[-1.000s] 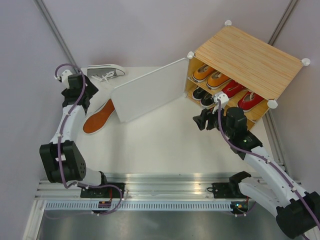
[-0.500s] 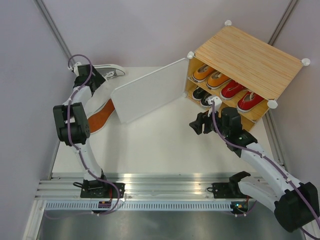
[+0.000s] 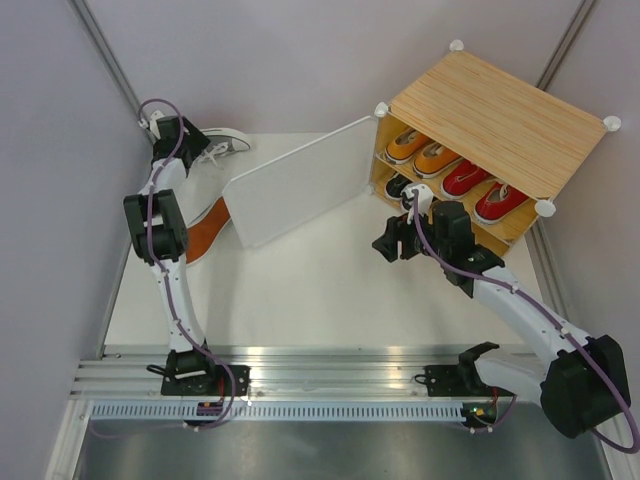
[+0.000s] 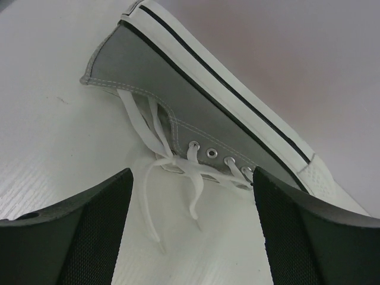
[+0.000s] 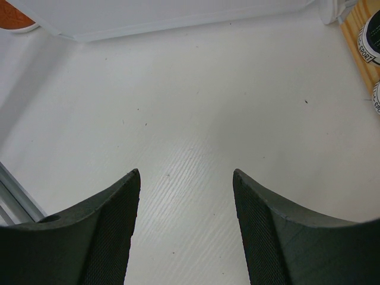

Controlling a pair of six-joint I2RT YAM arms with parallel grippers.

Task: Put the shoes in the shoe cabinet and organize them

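Both arms reach forward, left claw (image 4: pixel 191 176) and right claw (image 5: pixel 186 174) gaping wide.

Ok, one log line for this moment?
left gripper: open, facing grey canvas sneaker, no contact | right gripper: open, empty, over white table | wood-grain shoe cabinet: door open

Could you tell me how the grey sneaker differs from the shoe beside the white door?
The grey canvas sneaker shows its upper and white laces; the overturned shoe shows its orange-brown outsole. The grey one lies farther back, before the open left gripper; the overturned one sits partly behind the white door. Both lie on the table, outside the wood-topped cabinet.
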